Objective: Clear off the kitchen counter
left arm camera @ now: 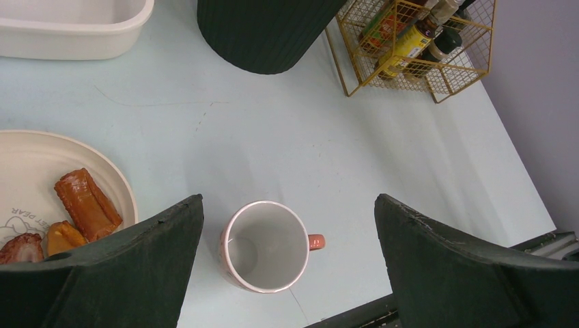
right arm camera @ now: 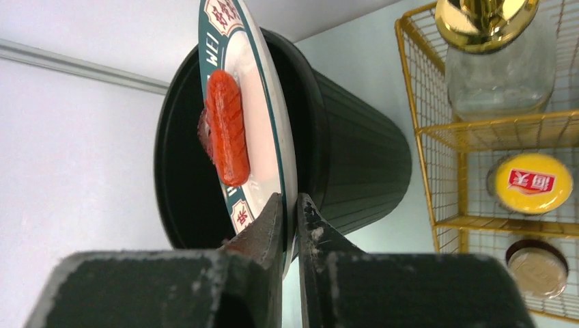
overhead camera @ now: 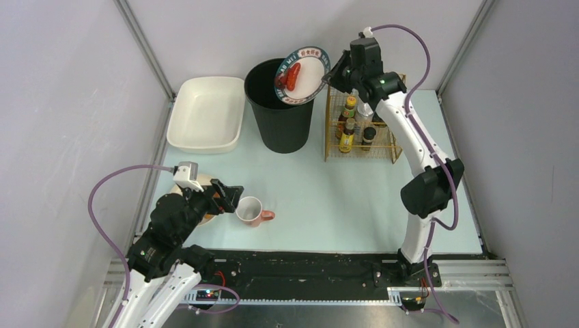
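The black bin [overhead camera: 283, 130] stands at the back of the mint surface [overhead camera: 334, 198]. Over its mouth a plate [overhead camera: 308, 72] tilts steeply with a red sausage [overhead camera: 292, 76] lying on it. The right end effector [overhead camera: 332, 74] is closed almost fully, pinching that plate's rim, high above the back of the surface. Left of the bin sits a white tray [overhead camera: 202, 145], its bare floor showing. To the bin's right, a gold wire rack [overhead camera: 362, 158] holds several bottles and jars. Near the front left a pink mug [overhead camera: 251, 210] stands upright, its white inside bare, beside a cream plate [left arm camera: 34, 171] carrying browned food pieces [left arm camera: 85, 201]. The left end effector [overhead camera: 229, 198] hangs well above the surface, fingers spread wide and gripping nothing. In its wrist view, the mug lies between them.
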Robot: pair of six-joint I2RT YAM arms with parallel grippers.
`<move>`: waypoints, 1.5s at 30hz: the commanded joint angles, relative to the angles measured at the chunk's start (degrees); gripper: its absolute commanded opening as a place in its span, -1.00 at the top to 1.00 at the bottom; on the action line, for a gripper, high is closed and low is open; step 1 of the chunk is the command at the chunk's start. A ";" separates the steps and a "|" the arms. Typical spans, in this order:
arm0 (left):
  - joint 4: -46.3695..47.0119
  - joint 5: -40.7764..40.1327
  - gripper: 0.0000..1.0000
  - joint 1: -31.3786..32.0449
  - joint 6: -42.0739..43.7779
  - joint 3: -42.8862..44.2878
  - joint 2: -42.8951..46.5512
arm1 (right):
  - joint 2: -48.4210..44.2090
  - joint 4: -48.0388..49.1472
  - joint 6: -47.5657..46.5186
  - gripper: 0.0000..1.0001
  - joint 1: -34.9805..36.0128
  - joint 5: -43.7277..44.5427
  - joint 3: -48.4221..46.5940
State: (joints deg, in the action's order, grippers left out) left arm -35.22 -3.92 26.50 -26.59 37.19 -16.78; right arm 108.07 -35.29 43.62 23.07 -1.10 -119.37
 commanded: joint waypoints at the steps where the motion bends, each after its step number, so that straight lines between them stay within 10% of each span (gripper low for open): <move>1: 1.33 -0.51 -0.97 0.31 -0.44 -0.37 -0.65 | 0.67 3.14 -7.03 1.00 1.00 4.08 -7.25; 20: 1.31 -0.30 -0.97 0.32 -0.45 -0.37 -1.33 | -0.11 13.98 -35.68 1.00 11.66 28.34 -7.45; 45: 1.43 2.34 -0.97 0.31 -0.27 -0.12 0.53 | -27.88 20.01 -22.83 1.00 11.94 20.52 17.06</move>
State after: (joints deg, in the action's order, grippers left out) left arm -35.20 -2.66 26.50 -26.59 37.19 -17.82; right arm 86.37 -19.35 15.20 35.03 22.57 -104.75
